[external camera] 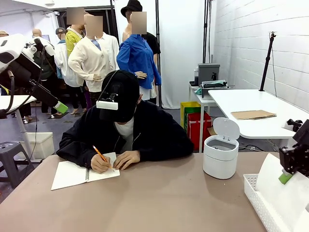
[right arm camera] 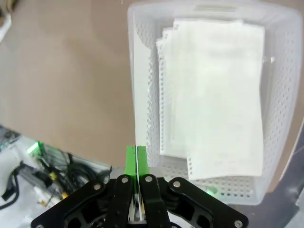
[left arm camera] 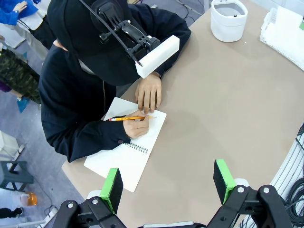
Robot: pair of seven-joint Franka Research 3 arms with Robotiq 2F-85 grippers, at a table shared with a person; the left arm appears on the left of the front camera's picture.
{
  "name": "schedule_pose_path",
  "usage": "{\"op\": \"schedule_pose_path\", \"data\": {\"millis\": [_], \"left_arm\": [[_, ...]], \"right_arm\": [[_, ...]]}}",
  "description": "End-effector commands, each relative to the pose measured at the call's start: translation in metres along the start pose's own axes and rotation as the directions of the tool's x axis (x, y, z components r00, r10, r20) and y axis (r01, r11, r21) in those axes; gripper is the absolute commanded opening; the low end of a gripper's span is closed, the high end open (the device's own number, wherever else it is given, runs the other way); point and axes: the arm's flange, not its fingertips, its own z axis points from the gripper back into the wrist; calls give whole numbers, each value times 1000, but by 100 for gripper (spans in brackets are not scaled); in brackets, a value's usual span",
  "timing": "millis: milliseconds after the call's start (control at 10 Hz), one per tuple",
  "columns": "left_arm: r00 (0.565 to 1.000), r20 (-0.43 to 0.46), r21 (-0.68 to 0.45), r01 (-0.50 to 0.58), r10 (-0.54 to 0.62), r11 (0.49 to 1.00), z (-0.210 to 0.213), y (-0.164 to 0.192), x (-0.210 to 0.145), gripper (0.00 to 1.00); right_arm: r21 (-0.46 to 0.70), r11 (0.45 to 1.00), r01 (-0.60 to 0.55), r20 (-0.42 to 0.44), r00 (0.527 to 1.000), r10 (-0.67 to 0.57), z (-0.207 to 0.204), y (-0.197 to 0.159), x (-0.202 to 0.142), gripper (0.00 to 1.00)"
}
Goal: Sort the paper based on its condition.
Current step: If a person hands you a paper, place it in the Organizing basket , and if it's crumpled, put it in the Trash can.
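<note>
brown table (external camera: 159, 203): we find the right gripper (right arm camera: 136, 159) pinching a sheet (external camera: 280, 186) edge-on above the basket (right arm camera: 142, 71), apparently for filing; the left gripper (left arm camera: 167, 179) hangs spread.

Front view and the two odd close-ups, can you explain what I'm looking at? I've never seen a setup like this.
Two robot arms share a table with a person. The front view looks across it from between the arms. The other two pictures come from cameras on each wrist, looking along that arm's gripper. The left gripper is open and empty, high above the table. The right gripper is shut on a sheet, seen edge-on between its green pads, by a basket of paper. The person writes in a notebook with a pencil. A white bin stands with its lid up.
</note>
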Motion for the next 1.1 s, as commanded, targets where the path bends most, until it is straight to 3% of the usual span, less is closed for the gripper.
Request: {"op": "schedule_pose_path", "data": {"millis": [0, 200, 600, 900, 1000], "left_arm": [[1000, -9, 7, -1, 1, 1000, 0, -1, -1, 100], [1000, -9, 7, -1, 1, 1000, 0, -1, -1, 100], [1000, -9, 7, -1, 1, 1000, 0, -1, -1, 100], [1000, -9, 7, -1, 1, 1000, 0, -1, -1, 100], [1000, -9, 7, -1, 1, 1000, 0, -1, -1, 100]], "right_arm": [[18, 1000, 26, 70, 997, -27, -62, -6, -49, 0], [0, 1000, 2, 112, 994, -2, -77, -15, -48, 0], [8, 1000, -7, 99, 995, 6, -96, -27, -49, 0], [-20, 997, -75, 41, 996, 76, -98, -40, -65, 0], [-14, 1000, -15, 50, 999, 15, -39, -25, 38, 0]]}}
